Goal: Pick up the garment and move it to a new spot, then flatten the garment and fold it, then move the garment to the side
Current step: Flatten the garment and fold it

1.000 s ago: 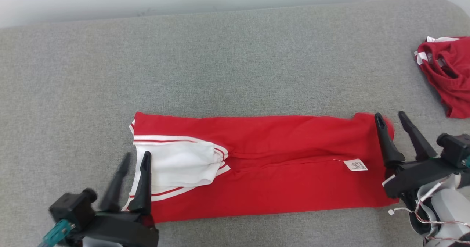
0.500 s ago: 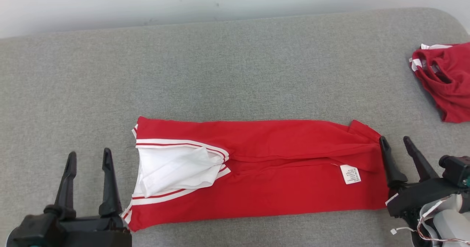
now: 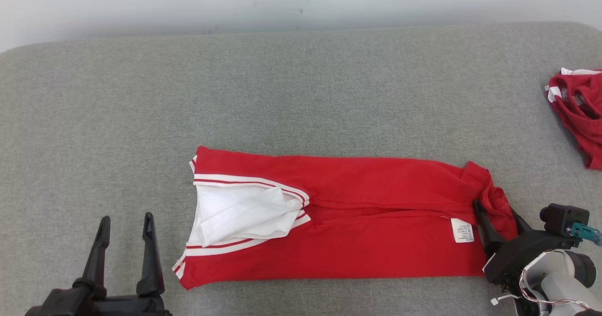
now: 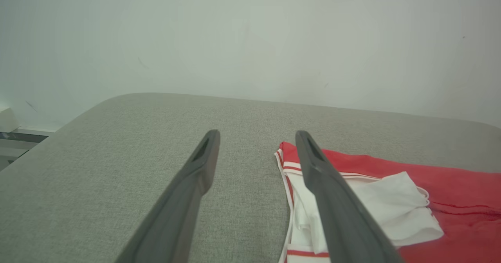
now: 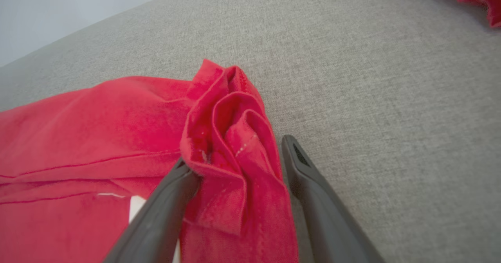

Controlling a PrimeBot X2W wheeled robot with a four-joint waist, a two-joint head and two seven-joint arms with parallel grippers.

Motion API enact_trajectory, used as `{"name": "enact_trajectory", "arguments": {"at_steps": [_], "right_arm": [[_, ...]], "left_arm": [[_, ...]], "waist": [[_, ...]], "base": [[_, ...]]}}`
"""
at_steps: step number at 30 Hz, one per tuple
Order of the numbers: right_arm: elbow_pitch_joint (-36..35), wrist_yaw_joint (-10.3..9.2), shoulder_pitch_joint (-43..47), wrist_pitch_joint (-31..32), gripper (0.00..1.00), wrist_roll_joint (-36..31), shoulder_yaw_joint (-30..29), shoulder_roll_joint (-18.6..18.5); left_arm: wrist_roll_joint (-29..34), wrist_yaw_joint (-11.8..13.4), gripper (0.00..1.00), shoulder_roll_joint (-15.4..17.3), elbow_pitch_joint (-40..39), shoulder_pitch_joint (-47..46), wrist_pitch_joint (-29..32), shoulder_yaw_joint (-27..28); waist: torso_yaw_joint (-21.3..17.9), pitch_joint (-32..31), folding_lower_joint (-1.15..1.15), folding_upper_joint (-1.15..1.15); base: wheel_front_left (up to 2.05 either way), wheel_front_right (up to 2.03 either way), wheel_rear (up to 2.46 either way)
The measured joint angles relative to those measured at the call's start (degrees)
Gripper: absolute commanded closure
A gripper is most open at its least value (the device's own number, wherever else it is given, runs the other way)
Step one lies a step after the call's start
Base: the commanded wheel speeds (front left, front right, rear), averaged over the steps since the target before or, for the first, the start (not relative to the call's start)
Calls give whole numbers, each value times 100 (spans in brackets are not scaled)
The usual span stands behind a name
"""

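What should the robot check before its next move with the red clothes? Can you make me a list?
1. Left gripper has its fingers open and off the red garment: ok.
2. Right gripper has its fingers open: ok.
3. Right gripper is clear of cloth: not ok. The bunched end sits between its fingers.
4. Garment is lying flat: not ok. That end is rumpled and the white part is creased.
5. Cloth is snagged on a right finger: cannot tell.
6. Other red garment is well apart on the grey surface: ok.
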Motion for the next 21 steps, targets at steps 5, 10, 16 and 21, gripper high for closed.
{"name": "enact_trajectory", "arguments": {"at_steps": [5,10,16,21], "right_arm": [[287,0,-77,29,100,203,176,18],[371,0,-82,-205,100,390,269,-54],[613,0,-63,-364,100,537,192,-735],[611,0,31,-412,100,616,109,-1118]], "left_arm": [[83,-101,0,-48,124,-5,0,58],[127,-145,0,-70,149,6,0,152],[183,-192,0,-78,185,102,0,176],[174,-152,0,-79,165,219,0,156]], "waist": [[75,-52,0,0],[46,-159,0,0],[-10,-423,0,0],[-58,-570,-1,0]], "base": [[0,0,0],[0,0,0],[0,0,0],[0,0,0]]}}
